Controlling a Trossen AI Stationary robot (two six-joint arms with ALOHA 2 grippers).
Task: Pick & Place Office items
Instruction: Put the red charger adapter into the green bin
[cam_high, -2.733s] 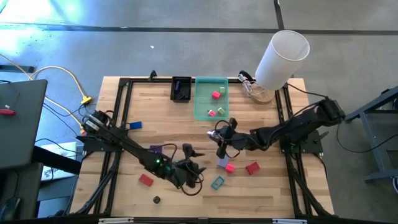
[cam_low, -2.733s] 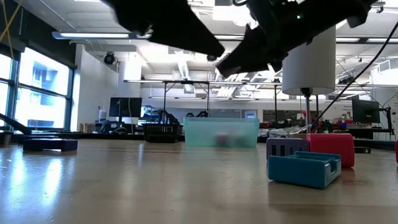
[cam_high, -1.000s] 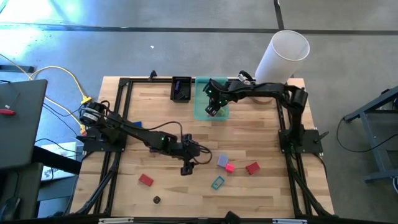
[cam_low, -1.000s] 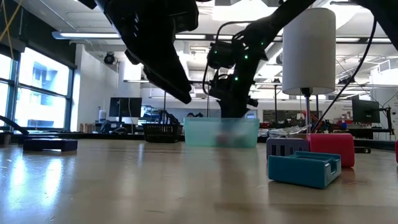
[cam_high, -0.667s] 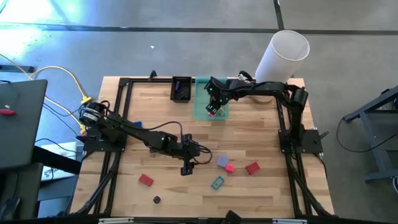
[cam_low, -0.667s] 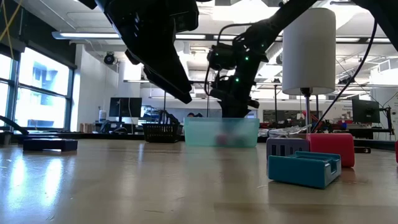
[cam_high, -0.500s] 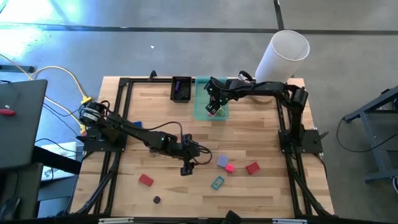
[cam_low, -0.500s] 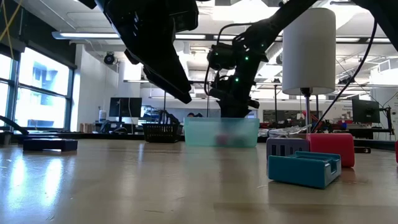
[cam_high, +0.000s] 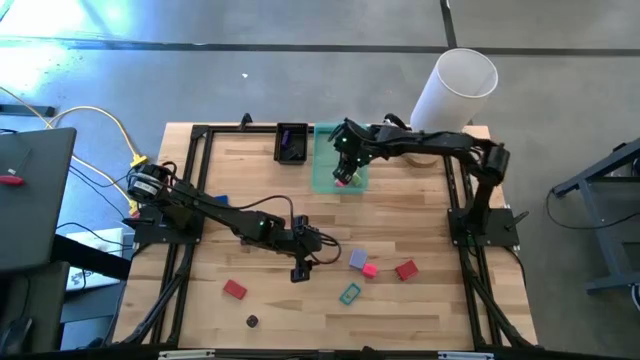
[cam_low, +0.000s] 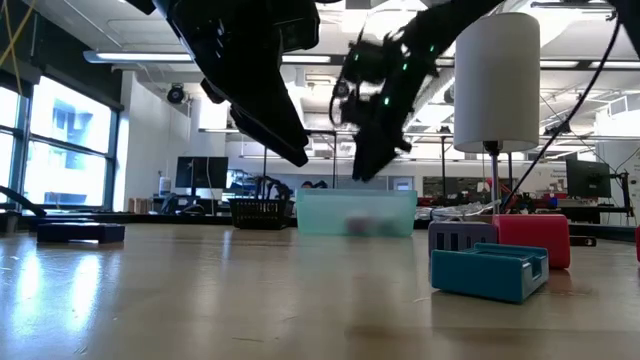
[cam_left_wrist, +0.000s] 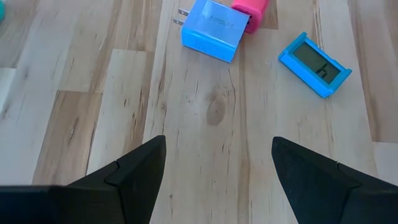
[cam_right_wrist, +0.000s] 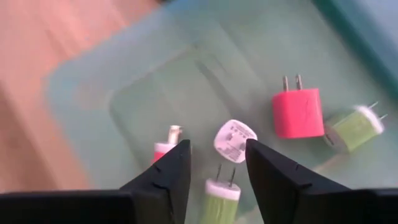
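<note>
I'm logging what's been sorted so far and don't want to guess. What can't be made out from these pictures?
- Green tray contents, high view: the right tool covers part of them.
- The same tray, low view: its translucent wall blurs the pieces inside to smudges.
- Small black tray, high view: it holds a purple piece, too small to identify.
- Dark piece near the table's front edge, high view: too small to identify.
- Left tool, left wrist view: empty and open above bare wood.

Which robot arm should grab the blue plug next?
The left. Its open gripper hangs just short of the blue plug on the table, while the right gripper is away over the green tray.
</note>
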